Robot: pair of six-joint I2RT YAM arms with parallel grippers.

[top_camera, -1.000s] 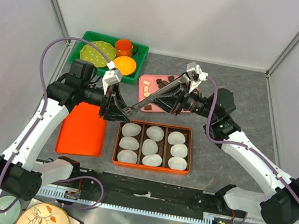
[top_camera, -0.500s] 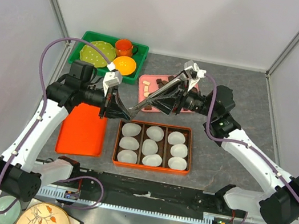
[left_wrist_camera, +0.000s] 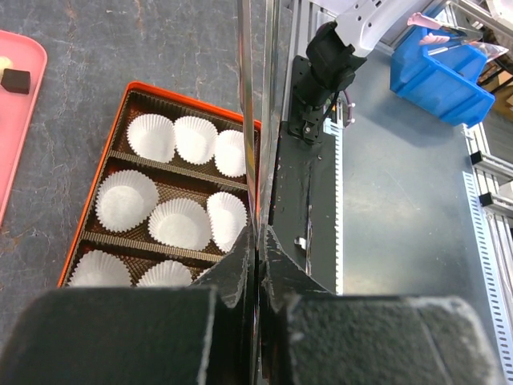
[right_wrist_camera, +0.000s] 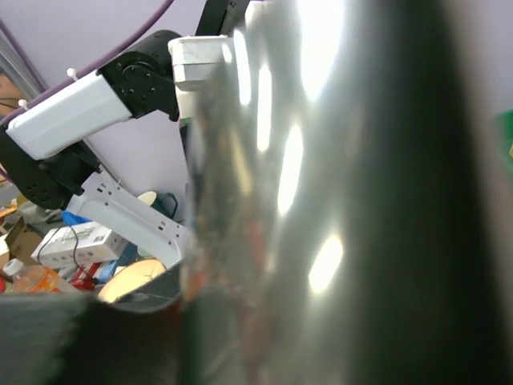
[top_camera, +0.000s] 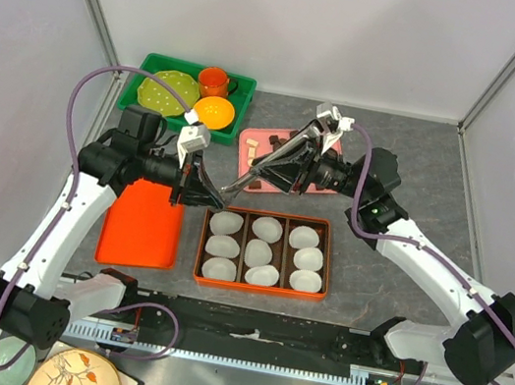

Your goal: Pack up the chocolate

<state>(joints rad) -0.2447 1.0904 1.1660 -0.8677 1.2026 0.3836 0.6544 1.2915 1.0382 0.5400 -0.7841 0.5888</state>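
The left gripper (top_camera: 210,187), just off the far left corner of the orange box (top_camera: 201,242) of fluted white paper cups (top_camera: 266,252), is clamped tight on thin, shiny metal tongs (top_camera: 253,174) (its wrist view shows both blades pressed flat together). The chocolate (top_camera: 276,140), small squarish pieces, lies on the pink tray (top_camera: 243,160) beyond the box. The right gripper (top_camera: 282,165) hangs over that tray. Its own view is a blur of bright metal, but the gripper is partly open. Mottled grey tabletop (top_camera: 411,170) shows to the right of the box.
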